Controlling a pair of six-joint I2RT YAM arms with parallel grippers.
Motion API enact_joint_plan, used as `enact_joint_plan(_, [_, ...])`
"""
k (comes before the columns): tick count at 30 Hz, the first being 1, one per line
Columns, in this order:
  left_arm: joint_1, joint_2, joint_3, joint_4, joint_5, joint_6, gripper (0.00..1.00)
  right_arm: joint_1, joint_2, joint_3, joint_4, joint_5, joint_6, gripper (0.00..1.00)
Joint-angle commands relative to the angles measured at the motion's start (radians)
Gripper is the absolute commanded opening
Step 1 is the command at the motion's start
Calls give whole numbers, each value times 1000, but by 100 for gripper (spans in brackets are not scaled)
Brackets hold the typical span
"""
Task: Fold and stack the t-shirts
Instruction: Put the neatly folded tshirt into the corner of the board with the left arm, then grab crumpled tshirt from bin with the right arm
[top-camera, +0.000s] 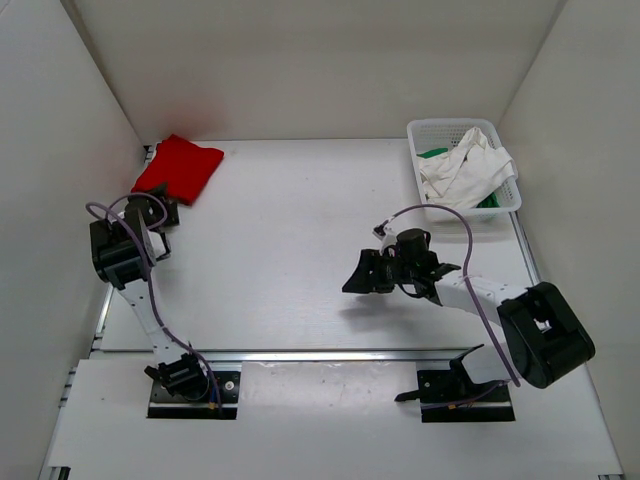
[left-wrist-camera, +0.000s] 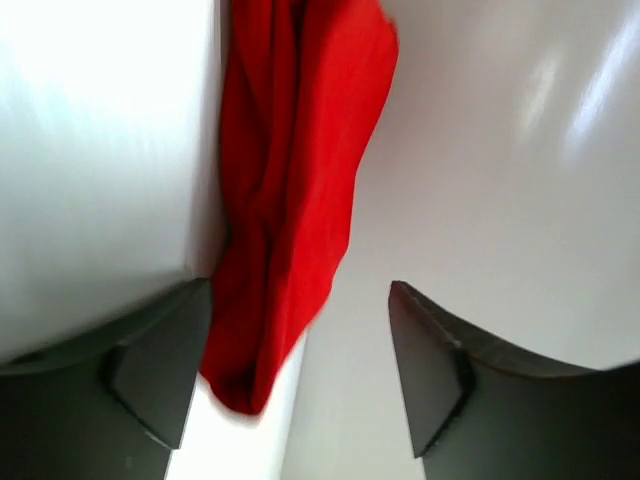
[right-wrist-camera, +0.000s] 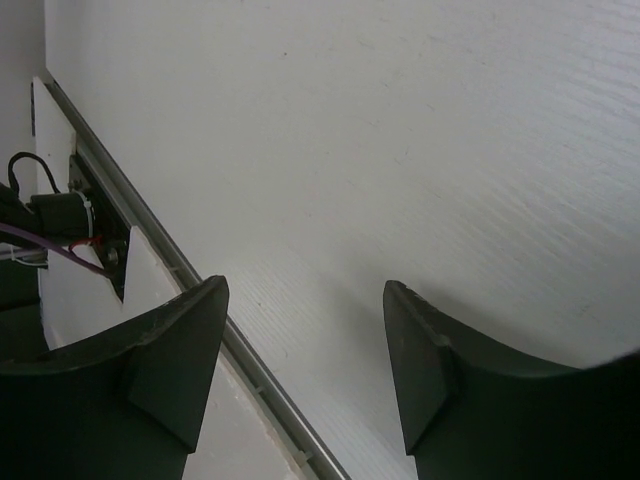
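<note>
A: White table, white panel walls on three sides. Fingers first, quick.

B: Left gripper: fingers spread wide, gripping nothing. Red t-shirt lies just beyond them on the table, creased lengthwise, its near tip between the fingertips in the wrist view.

A: Right?

B: Right gripper: also wide apart, nothing in it, bare table under it. Metal rail runs past the left finger.

A: Where's the red one from above?

B: Far left corner, up against the left wall, in a compact flat bundle. The left gripper is at its near edge; can't tell if it touches.

A: Containers?

B: White mesh basket at the far right by the right wall. Off-white t-shirt crumpled on top. Green t-shirt under it, only bits showing.

A: Right gripper near the basket?

B: No, mid-table, well apart.
</note>
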Motion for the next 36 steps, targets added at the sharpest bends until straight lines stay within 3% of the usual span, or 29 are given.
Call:
enact_joint_plan(1, [-10,-127,-82,20,66,18,83,20,-58,26,22,40,-16,62])
enact_joint_plan(6, [-21,-229,-191,51,103,24,98,35,-101,3,47,101,8,58])
enact_joint_plan(9, [-24,-311,-264,9,118,102,99,49,-133,-3,35,150,5,25])
enact_joint_plan(10, [-26,-357,-292,-7,120,120,99,49,-133,11,29,164,2,8])
enact_joint_plan(11, [-29,-406,-315,-47,114,163,98,47,-129,28,9,175,-4,0])
enact_joint_plan(12, [-32,-433,-327,-84,111,213,93,38,-130,40,-2,184,0,0])
enact_joint_plan(14, [-64,-525,-376,-136,92,295,75,12,-127,89,-27,224,22,0])
enact_joint_plan(17, [-200,-727,-382,-286,54,528,35,-42,-115,166,-30,291,22,0])
enact_joint_plan(19, [-338,-828,-390,-376,-13,650,26,-68,-97,233,-74,387,-18,0])
enact_joint_plan(21, [-574,-902,-402,-446,-85,764,24,-117,-55,348,-149,503,-67,0])
enact_joint_plan(24, [-830,-951,-428,-466,-127,872,23,-242,-5,451,-192,568,-89,0])
enact_joint_plan(26, [-907,-935,-444,-486,-72,869,21,-339,26,508,-195,568,-93,2])
enact_joint_plan(31, [-1075,-879,-477,-470,63,892,32,-583,210,673,-249,525,-89,18])
enact_joint_plan(36, [-1144,-878,-511,-474,71,924,36,-666,414,842,-257,434,-79,31])
